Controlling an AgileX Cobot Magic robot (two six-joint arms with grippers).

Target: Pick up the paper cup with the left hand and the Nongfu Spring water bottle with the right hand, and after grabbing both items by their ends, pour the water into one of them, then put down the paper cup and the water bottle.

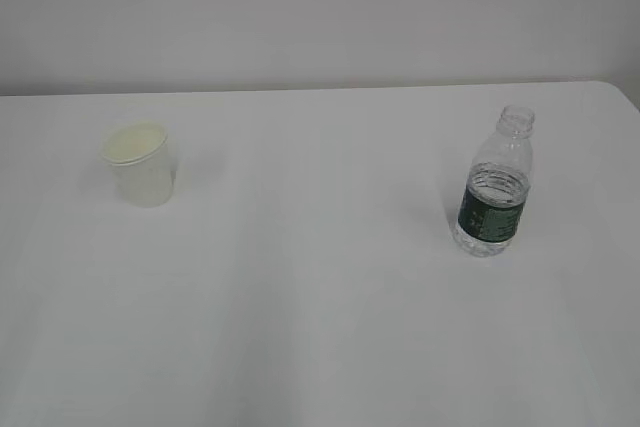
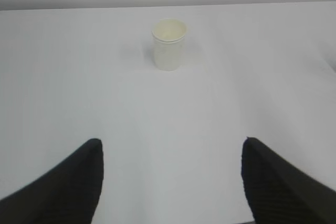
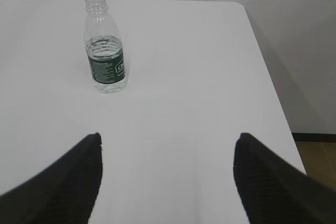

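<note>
A: Where's everything sitting?
B: Paper cup [image 1: 139,164] is standing upright left on the table [image 1: 320,327], water bottle [image 1: 493,187] standing right, well apart.
A: End effectors?
B: Left end effector [image 2: 170,179] and right end effector [image 3: 167,174] are both hanging released, grasping nothing.

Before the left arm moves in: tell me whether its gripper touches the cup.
Apart. In the left wrist view the open gripper sits near the bottom, with bare table between it and the cup.
</note>
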